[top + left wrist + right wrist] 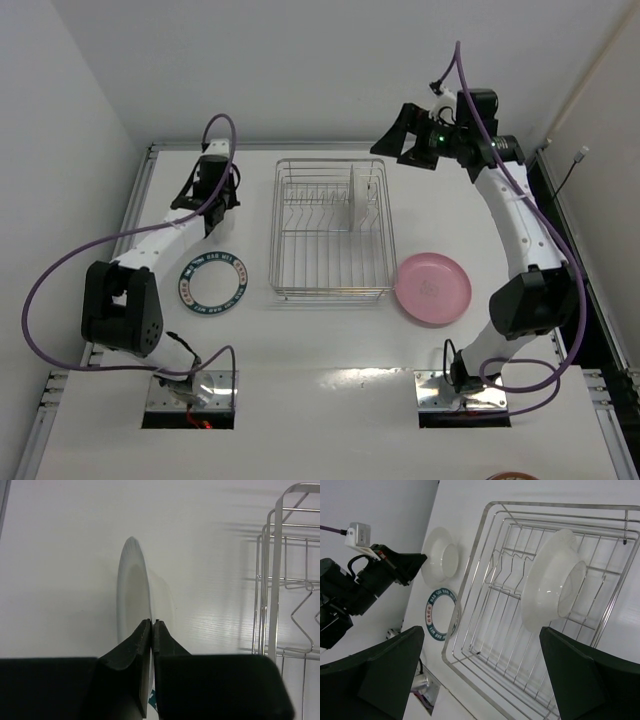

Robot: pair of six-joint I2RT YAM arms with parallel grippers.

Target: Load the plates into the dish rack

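Note:
My left gripper (151, 623) is shut on the rim of a plain white plate (132, 587) and holds it on edge, left of the dish rack (272, 580). The same plate (440, 560) and left gripper (421, 562) show in the right wrist view. My left gripper (211, 212) is level with the rack's back half. A second white plate (355, 200) stands upright in the rack (330, 294); it also shows in the right wrist view (552, 580). My right gripper (402, 140) is open and empty above the rack's far right corner. The lettered-rim plate (212, 283) and the pink plate (432, 288) lie flat on the table.
The lettered-rim plate (440, 615) lies left of the rack's near corner, the pink one right of it. Walls close in the table at the left and back. Mounting plates and cables sit at both arm bases on the near edge.

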